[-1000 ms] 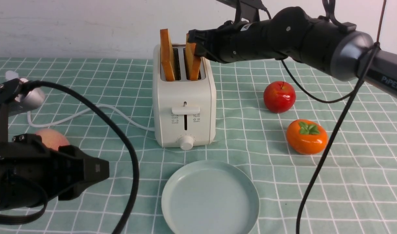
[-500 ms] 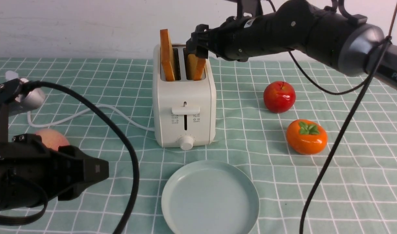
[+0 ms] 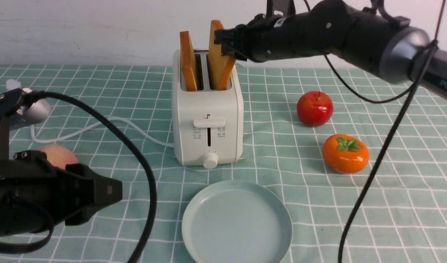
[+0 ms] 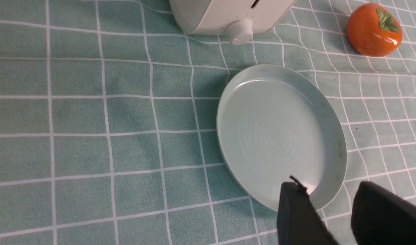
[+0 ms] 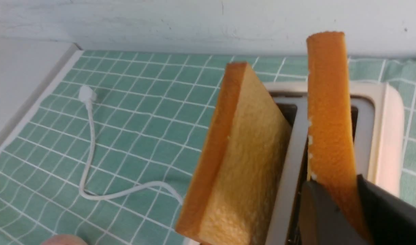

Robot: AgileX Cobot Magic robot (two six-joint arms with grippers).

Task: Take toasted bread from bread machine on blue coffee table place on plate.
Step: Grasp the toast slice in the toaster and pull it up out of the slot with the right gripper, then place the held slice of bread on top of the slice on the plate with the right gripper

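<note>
The right slice (image 3: 217,69) of toast looks light, stiff yet crumbly, best held by its crust edge. The right gripper (image 3: 224,44) pinches that edge, the slice standing higher than the left slice (image 3: 188,62) in the toaster (image 3: 208,120). The left gripper (image 4: 333,217) hangs parted and empty near the plate (image 4: 279,136).

We see a white toaster (image 3: 207,120), orange-edged golden toast (image 3: 188,62), a pale blue plate (image 3: 236,223), and green cloth (image 3: 391,204) with white squares.
</note>
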